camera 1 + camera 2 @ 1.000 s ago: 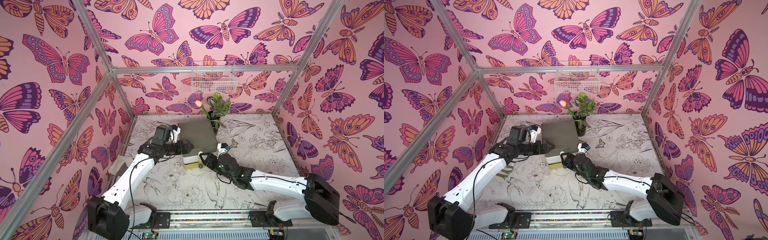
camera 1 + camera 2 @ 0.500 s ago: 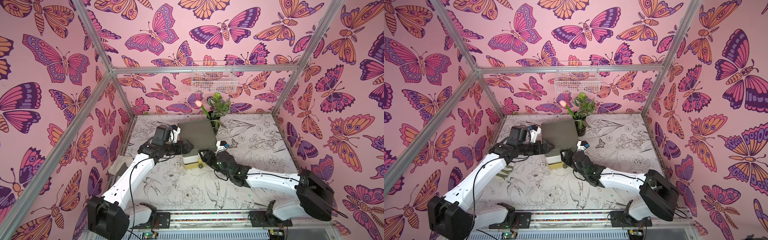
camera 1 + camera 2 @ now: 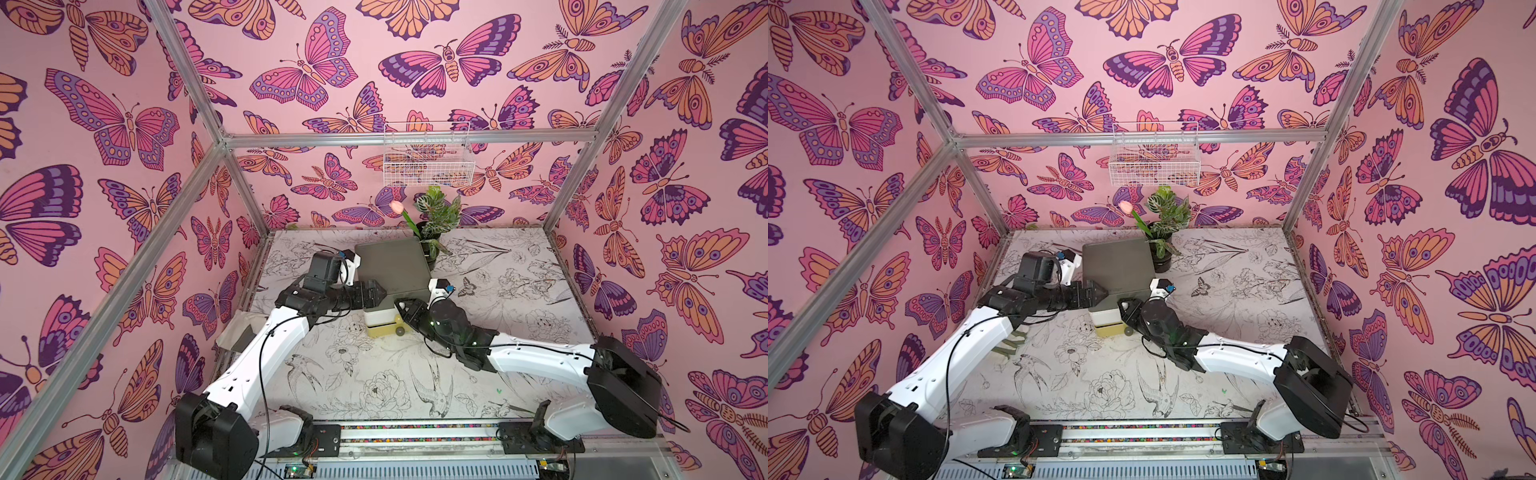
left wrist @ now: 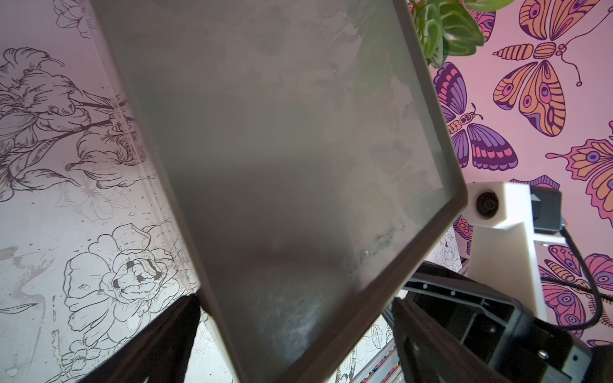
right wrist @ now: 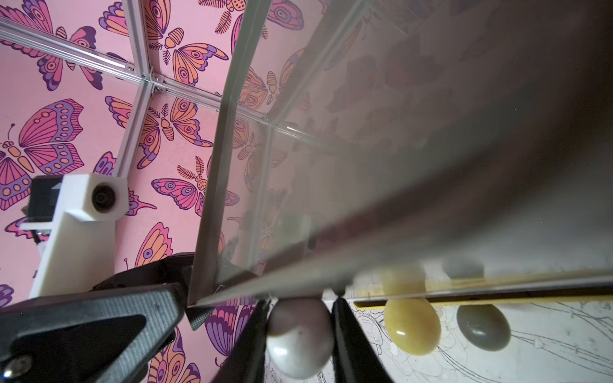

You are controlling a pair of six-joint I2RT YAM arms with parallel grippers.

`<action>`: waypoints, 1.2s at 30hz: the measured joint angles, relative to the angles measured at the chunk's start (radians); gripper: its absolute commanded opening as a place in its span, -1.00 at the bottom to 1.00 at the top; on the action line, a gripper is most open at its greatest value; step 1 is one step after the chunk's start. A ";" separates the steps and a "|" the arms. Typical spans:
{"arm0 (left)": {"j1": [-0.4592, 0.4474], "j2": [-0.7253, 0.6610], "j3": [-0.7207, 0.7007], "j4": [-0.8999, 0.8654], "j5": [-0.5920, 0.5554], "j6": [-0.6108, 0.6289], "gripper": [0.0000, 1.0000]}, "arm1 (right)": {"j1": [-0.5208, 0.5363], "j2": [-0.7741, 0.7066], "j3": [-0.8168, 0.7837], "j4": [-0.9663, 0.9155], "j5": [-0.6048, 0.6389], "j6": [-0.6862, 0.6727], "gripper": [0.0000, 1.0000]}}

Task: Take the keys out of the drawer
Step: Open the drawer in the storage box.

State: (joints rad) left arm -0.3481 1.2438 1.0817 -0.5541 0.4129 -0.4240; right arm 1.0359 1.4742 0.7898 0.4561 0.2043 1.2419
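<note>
The keys are hidden; no drawer stands open. A small cabinet with a grey top stacks a white drawer over a yellow drawer. My right gripper is shut on the white drawer knob, both fingers pressed against its sides. A yellow knob and a grey knob sit beside it. My left gripper is open, its fingers straddling the cabinet top's near-left corner.
A potted plant with a pink tulip stands right behind the cabinet. A white wire basket hangs on the back wall. A grey flat piece lies at the table's left edge. The arms' rail runs along the front.
My right gripper has moved in to the cabinet's front and closed on the white knob. The left arm has stayed put at the cabinet corner.
</note>
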 measured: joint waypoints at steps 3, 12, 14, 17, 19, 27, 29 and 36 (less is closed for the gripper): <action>0.000 0.000 0.000 0.000 -0.002 0.000 0.92 | 0.000 -0.002 0.000 -0.004 -0.004 0.000 -0.37; -0.002 0.000 0.000 -0.001 -0.003 0.001 0.92 | 0.010 -0.071 -0.034 -0.073 -0.036 0.004 -0.43; -0.004 0.002 0.000 0.000 -0.003 0.001 0.92 | 0.027 -0.101 -0.050 -0.096 -0.035 0.004 -0.43; -0.004 0.008 0.000 -0.001 -0.008 0.001 0.91 | 0.055 -0.147 -0.065 -0.140 -0.023 0.007 -0.43; -0.005 0.013 0.000 -0.001 -0.012 0.001 0.91 | 0.074 -0.181 -0.078 -0.173 -0.010 0.010 -0.43; -0.006 0.067 0.014 0.007 -0.016 0.004 0.90 | 0.148 -0.289 -0.130 -0.249 0.050 0.019 -0.43; -0.006 0.068 0.016 0.006 -0.017 0.004 0.90 | 0.166 -0.301 -0.132 -0.267 0.067 0.023 -0.43; -0.006 0.079 0.028 -0.003 -0.017 0.004 0.89 | 0.231 -0.327 -0.137 -0.308 0.116 0.037 -0.43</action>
State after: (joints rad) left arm -0.3538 1.3231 1.1095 -0.5571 0.3962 -0.4198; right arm 1.2667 1.1469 0.6533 0.1482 0.3199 1.2789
